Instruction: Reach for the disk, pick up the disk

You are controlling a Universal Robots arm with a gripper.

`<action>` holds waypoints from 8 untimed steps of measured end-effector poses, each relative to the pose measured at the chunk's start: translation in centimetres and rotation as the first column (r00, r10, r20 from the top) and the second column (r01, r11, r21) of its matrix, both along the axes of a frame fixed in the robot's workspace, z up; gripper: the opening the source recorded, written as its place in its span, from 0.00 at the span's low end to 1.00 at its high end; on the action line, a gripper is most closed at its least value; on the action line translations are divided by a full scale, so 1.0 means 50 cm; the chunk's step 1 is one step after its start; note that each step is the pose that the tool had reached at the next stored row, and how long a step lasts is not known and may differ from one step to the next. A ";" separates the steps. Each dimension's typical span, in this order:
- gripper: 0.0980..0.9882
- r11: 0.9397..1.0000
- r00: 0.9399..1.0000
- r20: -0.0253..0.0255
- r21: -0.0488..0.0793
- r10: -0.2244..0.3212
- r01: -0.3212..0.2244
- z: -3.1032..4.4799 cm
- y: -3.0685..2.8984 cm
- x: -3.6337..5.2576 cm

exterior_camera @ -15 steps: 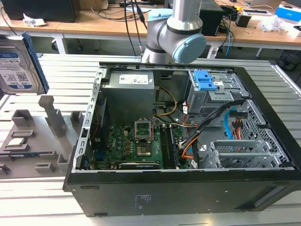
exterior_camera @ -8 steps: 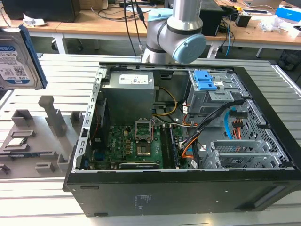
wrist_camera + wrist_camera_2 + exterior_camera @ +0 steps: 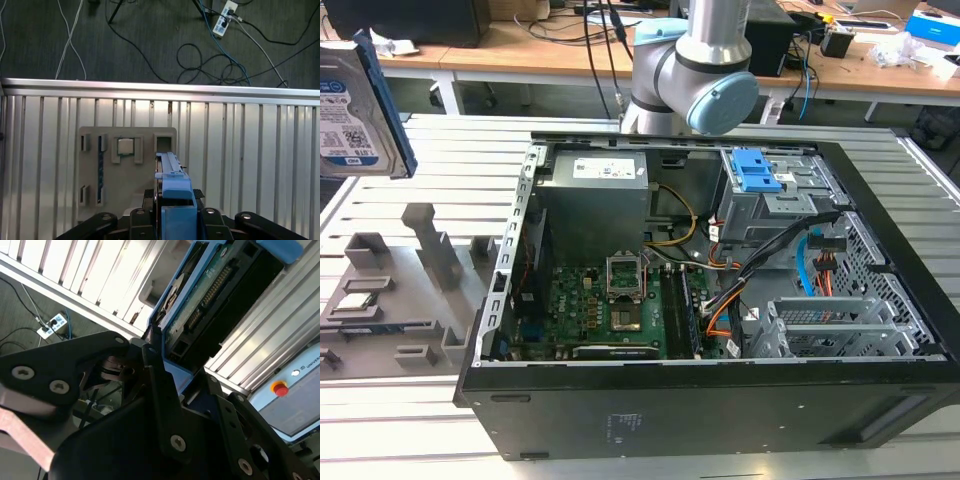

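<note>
I had the claw [image 3: 175, 216] clamped on the disk [image 3: 171, 172], one finger on each flat face. In the first wrist view the disk stood edge-on between the fingers, with its blue side rail facing the camera. I judged that grip sensible because pressing on the broad faces left the rails and the connector end free.

In the exterior view the disk [image 3: 358, 108] hung in the air well above the grey tray [image 3: 395, 300], clear of the slatted table [image 3: 460, 160], with its label side showing. As far as I could judge, the pick-up was done, since nothing but the claw supported it.

The second wrist view showed the disk's [image 3: 210, 287] green circuit-board side and its connector row, framed by the blue rails. The claw [image 3: 182, 372] gripped near one end.

Looking down in the first wrist view, the tray [image 3: 127, 137] lay directly beneath the disk and held a small square chip [image 3: 125, 146] in one pocket. The open computer case [image 3: 720, 300] sat just beside the tray, on the exterior view's right.
</note>
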State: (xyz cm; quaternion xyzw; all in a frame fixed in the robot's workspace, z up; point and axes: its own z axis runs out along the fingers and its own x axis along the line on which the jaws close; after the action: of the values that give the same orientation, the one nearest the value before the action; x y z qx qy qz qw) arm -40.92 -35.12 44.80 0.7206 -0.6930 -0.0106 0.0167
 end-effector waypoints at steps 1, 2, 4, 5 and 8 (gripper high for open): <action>0.30 1.000 1.000 0.000 0.000 0.000 0.000 0.005 0.000 0.001; 0.30 1.000 1.000 0.000 0.000 0.000 0.000 0.010 0.000 0.001; 0.30 1.000 1.000 0.000 0.000 0.000 0.000 0.022 0.000 0.002; 0.30 1.000 1.000 0.000 0.000 0.000 0.000 0.028 0.000 0.003; 0.30 1.000 1.000 0.000 0.000 0.000 0.000 0.042 0.000 0.004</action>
State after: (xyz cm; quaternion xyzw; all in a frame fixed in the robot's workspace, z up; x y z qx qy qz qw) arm -40.71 -35.12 46.93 0.7206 -0.6930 -0.0107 0.0169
